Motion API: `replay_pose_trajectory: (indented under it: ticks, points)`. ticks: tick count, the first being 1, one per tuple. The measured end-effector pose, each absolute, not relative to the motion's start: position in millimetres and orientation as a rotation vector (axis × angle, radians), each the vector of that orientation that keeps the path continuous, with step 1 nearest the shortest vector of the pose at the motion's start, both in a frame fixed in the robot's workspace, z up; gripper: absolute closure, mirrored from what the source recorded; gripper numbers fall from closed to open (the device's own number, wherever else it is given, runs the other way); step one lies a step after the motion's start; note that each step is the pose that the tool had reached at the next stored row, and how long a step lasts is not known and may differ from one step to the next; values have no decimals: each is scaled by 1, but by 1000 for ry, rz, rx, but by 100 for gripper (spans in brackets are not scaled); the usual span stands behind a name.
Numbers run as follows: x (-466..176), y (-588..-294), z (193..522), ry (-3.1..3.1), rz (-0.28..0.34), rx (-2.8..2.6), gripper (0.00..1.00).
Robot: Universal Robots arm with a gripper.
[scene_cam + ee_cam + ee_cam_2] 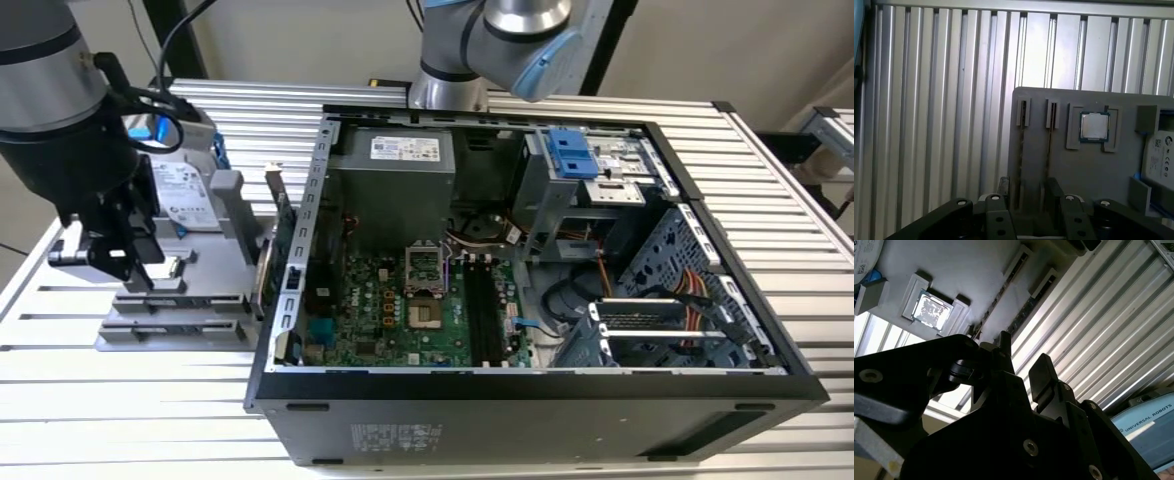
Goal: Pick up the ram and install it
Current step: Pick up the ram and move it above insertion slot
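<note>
Over the grey tray (180, 325) at the exterior view's left, the gripper (1029, 192) is hanging nose-down. Its fingers (1004, 186) are standing apart with nothing between them.

In the first wrist view the ram (1023, 142) is sitting on edge in a narrow slot of the tray. A second stick (1050, 142) is sitting in the slot just beside it. On-edge storage is likely leaving the long faces free for pinching.

The open fingers are lining up roughly either side of the ram's slot, above it and not touching, as far as I can judge. A CPU (1094, 126) is lying flat in its pocket past the second stick, and the drive (1158, 157) is lying further along.

Room: the second stick is sitting close, so the finger on that side is getting little slack. The other side is facing bare tray, then slatted table (944, 100).

The case (534, 395) is lying open-side-up beside the tray, its walls rimming the board (387, 310). The ram is not yet in it.
</note>
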State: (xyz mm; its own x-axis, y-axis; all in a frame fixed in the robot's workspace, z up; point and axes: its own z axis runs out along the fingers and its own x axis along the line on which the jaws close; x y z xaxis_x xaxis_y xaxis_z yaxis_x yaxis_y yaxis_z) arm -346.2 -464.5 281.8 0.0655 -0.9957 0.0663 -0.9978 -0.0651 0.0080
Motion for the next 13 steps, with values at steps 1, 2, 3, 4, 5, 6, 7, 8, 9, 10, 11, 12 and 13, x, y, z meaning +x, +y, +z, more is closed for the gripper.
replay_pose_trajectory:
  ticks: [1, 2, 3, 4, 5, 6, 7, 8, 9, 10, 11, 12, 13]
  points:
    - [-346, -465, 281, -2112, 66, 2255, 0]
    - [-346, -465, 281, -2112, 67, 2255, 0]
    - [-346, -465, 280, -2112, 67, 2255, 0]
    - [-346, -465, 280, -2112, 67, 2255, 0]
    - [-346, -465, 279, -2112, 67, 2255, 0]
    - [-347, -465, 279, -2112, 67, 2255, 0]
    - [-347, -465, 278, -2112, 67, 2255, 0]
    - [-347, -466, 277, -2112, 67, 2255, 0]
    - [-347, -466, 277, -2112, 67, 2255, 0]
    - [-347, -466, 276, -2112, 67, 2255, 0]
    - [-347, -466, 275, -2112, 67, 2255, 0]
    - [-347, -466, 275, -2112, 67, 2255, 0]
    - [-347, -466, 274, -2112, 67, 2255, 0]
